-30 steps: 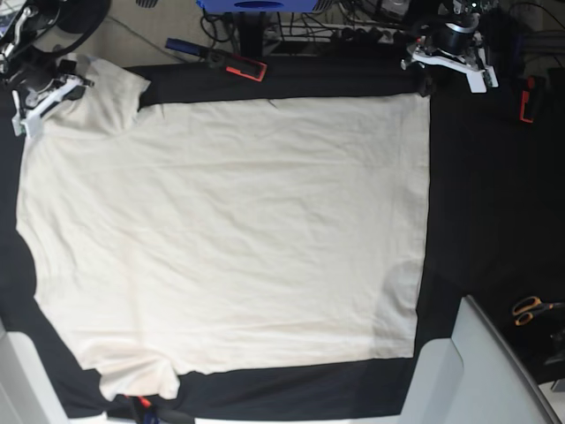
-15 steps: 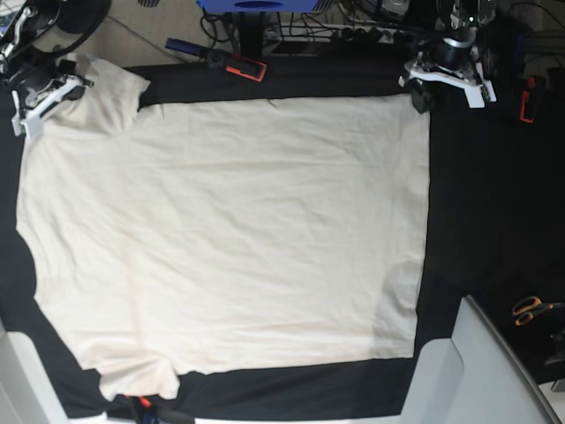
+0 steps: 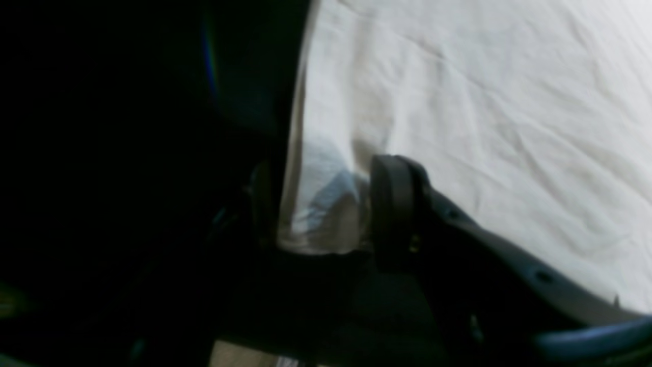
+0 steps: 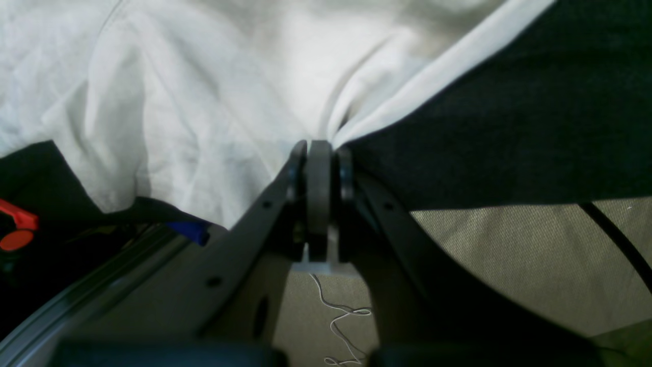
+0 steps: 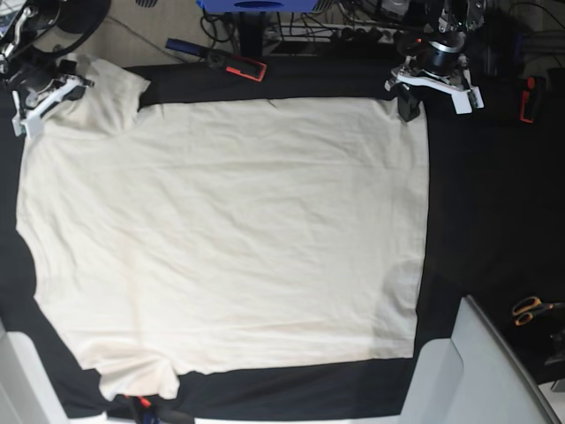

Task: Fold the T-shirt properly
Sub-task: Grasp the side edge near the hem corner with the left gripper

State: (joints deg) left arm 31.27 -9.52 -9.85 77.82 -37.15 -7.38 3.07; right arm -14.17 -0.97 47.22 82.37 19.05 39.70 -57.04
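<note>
Since a second ago your left gripper [image 5: 412, 99] has slid in along the far edge, from just off the shirt's [image 5: 229, 238] far corner to over that corner; the hem there has pulled in a little with it; your right gripper [image 5: 31, 106] and the rest of the cloth have not shifted.

You can see in the left wrist view that the left jaws stand apart with the shirt's corner [image 3: 318, 214] between them, one finger [image 3: 389, 204] on the cloth side and the other dim against the black cover [image 5: 494, 203]; whether they press the fabric you cannot tell.

Your right gripper [image 4: 320, 168] is clenched, its pads together at a pinched fold of the sleeve [image 4: 356, 107], which puckers up toward them.

The shirt lies flat and spread over the cover, lightly wrinkled, sleeves at the right arm's end and hem toward the left arm; scissors [image 5: 530, 309] lie well apart on the left arm's side of the cover.
</note>
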